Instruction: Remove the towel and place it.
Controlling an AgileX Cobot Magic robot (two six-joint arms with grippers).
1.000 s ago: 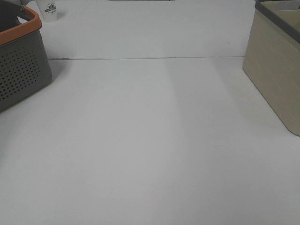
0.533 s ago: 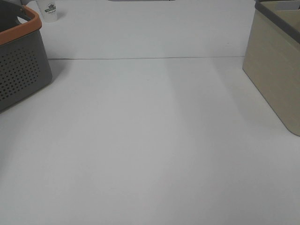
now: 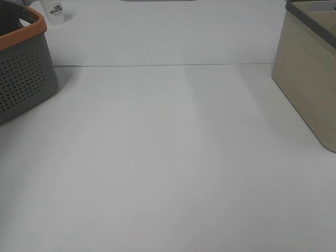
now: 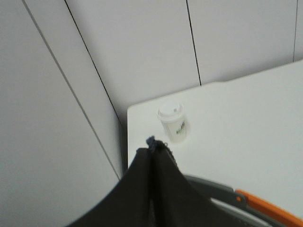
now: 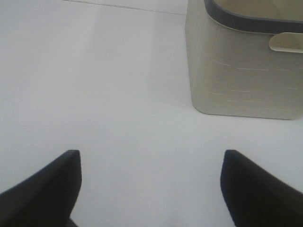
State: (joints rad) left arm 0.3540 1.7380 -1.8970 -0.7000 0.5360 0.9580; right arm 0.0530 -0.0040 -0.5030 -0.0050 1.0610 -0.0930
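The towel shows only as a small dark fuzzy tuft (image 4: 151, 141) pinched at the tips of my left gripper (image 4: 152, 147); the rest of it is hidden behind the fingers. That gripper is shut, its dark fingers pressed together, above the corner of the grey basket with the orange rim (image 4: 258, 203). My right gripper (image 5: 151, 189) hangs open over bare white table with nothing between its fingers. Neither gripper appears in the exterior high view, where the grey basket (image 3: 23, 73) sits at the far left.
A beige basket with a dark rim (image 3: 310, 79) stands at the right edge, also seen as the beige basket (image 5: 246, 71) from the right wrist. A white lidded cup (image 3: 54, 11) stands behind the grey basket, near the wall and table corner. White tabletop (image 3: 168, 157) lies between the baskets.
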